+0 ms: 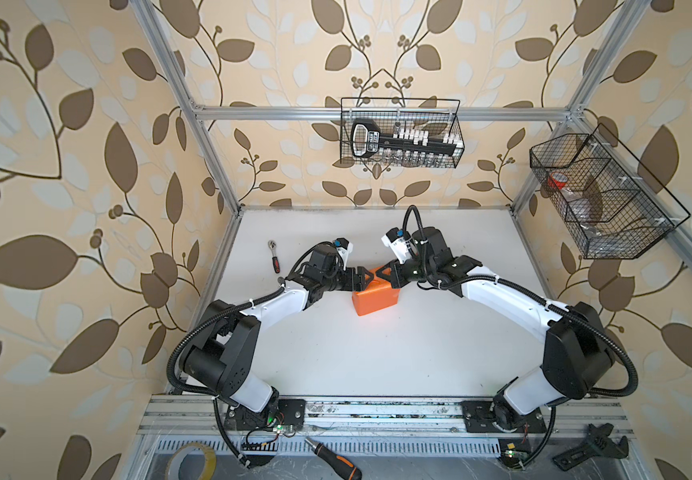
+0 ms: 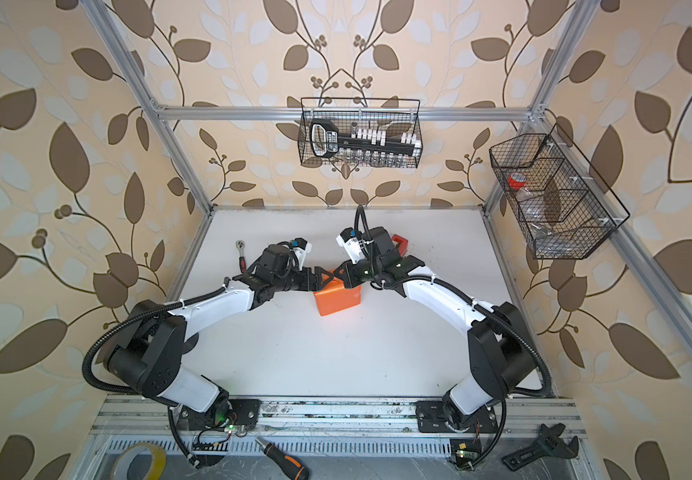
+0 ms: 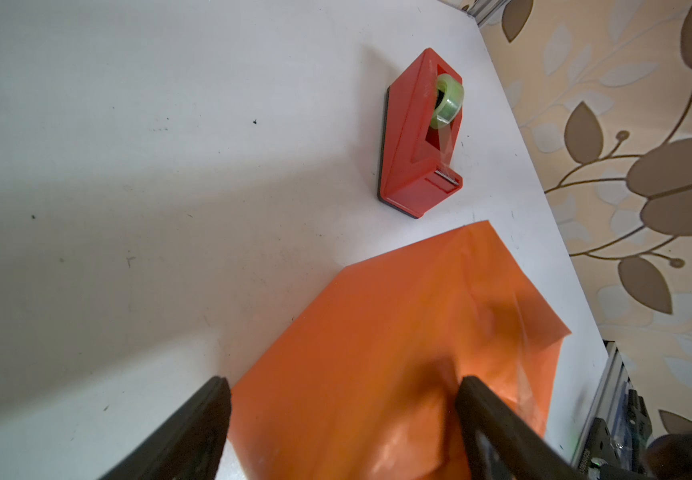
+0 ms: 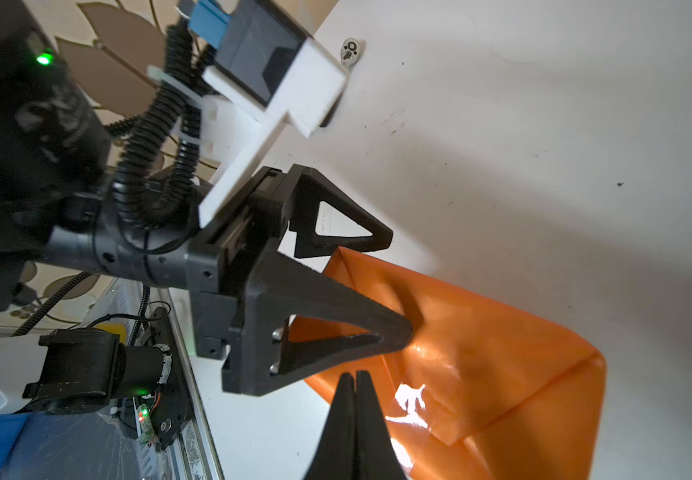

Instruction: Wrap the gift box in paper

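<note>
The paper (image 1: 375,298), bright orange side out, is folded round a block in the middle of the table; it also fills the near part of the left wrist view (image 3: 398,332) and the right wrist view (image 4: 502,374). The gift box is hidden under it. My left gripper (image 1: 361,279) stands open over the parcel's far left corner, one finger (image 4: 377,328) resting on the paper. My right gripper (image 4: 354,374) is shut, its tip just above the parcel's top, beside a shiny strip of clear tape (image 4: 410,399). Nothing shows between its jaws.
A red tape dispenser (image 3: 419,133) stands behind the parcel, half hidden by the right arm in a top view (image 2: 399,243). A ratchet (image 1: 273,257) lies at the far left. A tape roll (image 1: 194,461), a screwdriver (image 1: 336,457) and a wrench (image 1: 593,449) lie by the front rail.
</note>
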Motion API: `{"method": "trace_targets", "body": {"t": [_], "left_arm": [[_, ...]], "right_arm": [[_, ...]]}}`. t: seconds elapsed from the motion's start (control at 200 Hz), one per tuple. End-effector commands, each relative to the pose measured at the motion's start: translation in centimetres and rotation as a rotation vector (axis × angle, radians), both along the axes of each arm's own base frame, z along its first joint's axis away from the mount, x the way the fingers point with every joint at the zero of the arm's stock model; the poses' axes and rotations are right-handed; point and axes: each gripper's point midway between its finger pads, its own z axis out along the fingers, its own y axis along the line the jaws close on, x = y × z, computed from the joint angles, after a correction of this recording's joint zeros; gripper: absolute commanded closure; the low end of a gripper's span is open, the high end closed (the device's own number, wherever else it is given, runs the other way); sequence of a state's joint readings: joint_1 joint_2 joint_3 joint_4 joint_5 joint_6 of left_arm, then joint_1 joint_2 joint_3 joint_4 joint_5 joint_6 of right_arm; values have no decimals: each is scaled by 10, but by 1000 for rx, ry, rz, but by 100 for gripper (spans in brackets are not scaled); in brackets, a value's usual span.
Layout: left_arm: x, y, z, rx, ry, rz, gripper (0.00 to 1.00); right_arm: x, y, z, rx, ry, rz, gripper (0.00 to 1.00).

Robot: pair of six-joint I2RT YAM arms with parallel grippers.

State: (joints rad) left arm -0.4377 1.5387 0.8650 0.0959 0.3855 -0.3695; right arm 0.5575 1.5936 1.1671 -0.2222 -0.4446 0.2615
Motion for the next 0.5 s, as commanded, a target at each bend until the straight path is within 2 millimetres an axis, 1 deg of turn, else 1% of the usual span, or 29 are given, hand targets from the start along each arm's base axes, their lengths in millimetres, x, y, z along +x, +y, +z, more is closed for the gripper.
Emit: {"method": "trace_targets", "body": {"t": [0.0, 0.12, 0.32, 0.41, 0.495], "left_arm": [[-23, 17, -43, 108, 129, 7, 14], [-23, 17, -43, 109, 130, 5, 14], [-23, 17, -43, 110, 129, 5, 14], [-23, 17, -44, 111, 130, 4, 14], [-23, 18, -43, 111, 126, 5, 14]], "right_arm": [[1, 3, -20, -20, 31, 7, 96], [7, 0, -31, -39, 45, -13, 96], [22, -8, -41, -58, 61, -50, 96], [30, -15, -41, -57, 62, -72, 96], [36, -22, -32, -44, 54, -87, 95]]}}
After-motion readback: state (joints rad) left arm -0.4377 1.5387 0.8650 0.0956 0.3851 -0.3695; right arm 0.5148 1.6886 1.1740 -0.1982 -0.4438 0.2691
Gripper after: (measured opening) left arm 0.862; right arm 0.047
